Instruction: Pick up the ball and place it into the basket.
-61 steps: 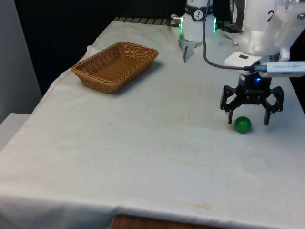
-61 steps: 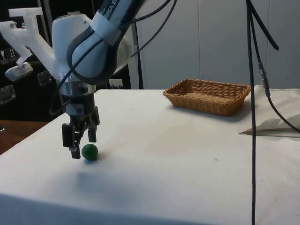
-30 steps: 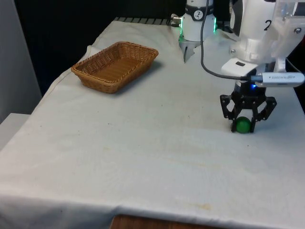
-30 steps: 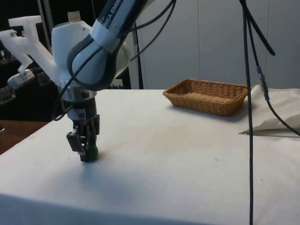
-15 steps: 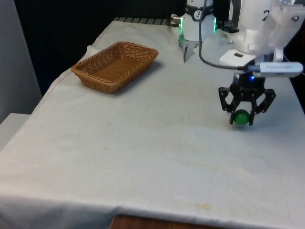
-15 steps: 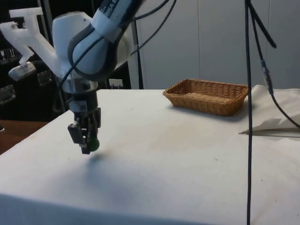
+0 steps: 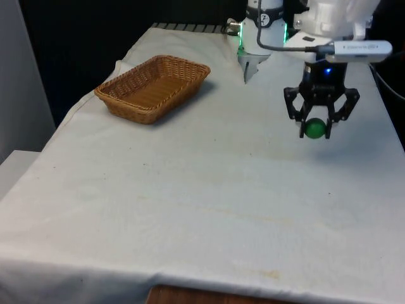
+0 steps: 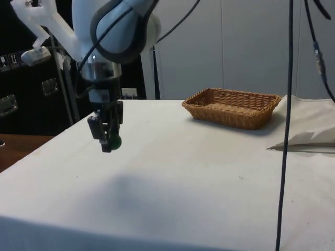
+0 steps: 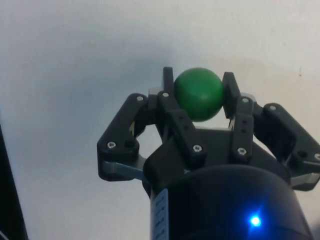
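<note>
Fingers (image 7: pixel 308 118) of your gripper (image 7: pixel 316 128) are clamped on the green ball (image 7: pixel 315 128), one on each side of it. In the front view you see the ball held clear of the surface (image 7: pixel 190 209), hanging in the air toward the front view's right, with the white cloth visible beneath it. The wicker basket (image 7: pixel 152 87) sits well apart from it, toward the front view's left and farther back, close to the cloth's edge. You can see its woven floor, with nothing lying on it. The arm (image 7: pixel 329 16) comes down to the gripper from above.

From the side view you find the gripper (image 8: pixel 111 142) pointing straight down, the ball (image 8: pixel 114 140) pinched at its tip and raised above the surface (image 8: pixel 199 188). A faint shadow lies on the cloth below and slightly ahead of it. The basket (image 8: pixel 230 107) rests flat on the cloth at the far end, well away from the ball, with a folded ridge of cloth (image 8: pixel 309 125) just beyond it.

At the wrist view you see the ball (image 9: pixel 198 94) seated between the two black fingers (image 9: pixel 168 82), both pressed against its sides. The gripper (image 9: pixel 199 85) frames it against plain white cloth (image 9: pixel 75 75), and nothing else touches the ball.
</note>
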Available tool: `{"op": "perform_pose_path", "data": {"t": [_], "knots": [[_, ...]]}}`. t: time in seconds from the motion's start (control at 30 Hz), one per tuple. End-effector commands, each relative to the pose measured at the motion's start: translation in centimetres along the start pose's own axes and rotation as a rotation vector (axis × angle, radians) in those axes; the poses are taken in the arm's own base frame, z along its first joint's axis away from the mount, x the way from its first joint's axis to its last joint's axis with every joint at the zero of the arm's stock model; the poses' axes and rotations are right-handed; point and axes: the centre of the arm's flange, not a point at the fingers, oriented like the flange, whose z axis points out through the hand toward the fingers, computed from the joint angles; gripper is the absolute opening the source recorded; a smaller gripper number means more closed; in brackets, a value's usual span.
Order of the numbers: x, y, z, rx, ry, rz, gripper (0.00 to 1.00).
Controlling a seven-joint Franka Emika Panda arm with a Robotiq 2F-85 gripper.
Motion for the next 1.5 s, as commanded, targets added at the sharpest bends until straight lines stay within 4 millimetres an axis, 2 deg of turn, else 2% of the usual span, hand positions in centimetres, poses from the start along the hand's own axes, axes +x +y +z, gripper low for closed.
{"op": "perform_pose_path", "data": {"t": [0.0, 0.17, 0.2, 0.4, 0.5, 0.57, 0.8, 1.07, 1.47], "knots": [[-0.3, 0.3, -0.5, -0.003, 0.003, -0.002, 0.01], [-1.4, 1.5, -2.1, 0.003, 0.009, -0.002, 0.01], [-1.1, 1.2, -1.7, 0.007, 0.005, 0.0, 0.01], [-2.8, 3.1, -4.0, 0.005, 0.019, -0.002, 0.01], [-3.0, 3.3, -4.2, 0.01, 0.016, -0.001, 0.01], [-3.9, 4.0, -5.3, 0.001, 0.025, -0.004, 0.01], [-5.2, 4.6, -6.4, 0.004, 0.025, -0.015, 0.01], [-7.5, 6.3, -8.7, -0.016, 0.038, -0.027, 0.01], [-8.7, 8.4, -11.2, -0.026, 0.036, -0.03, 0.01]]}}
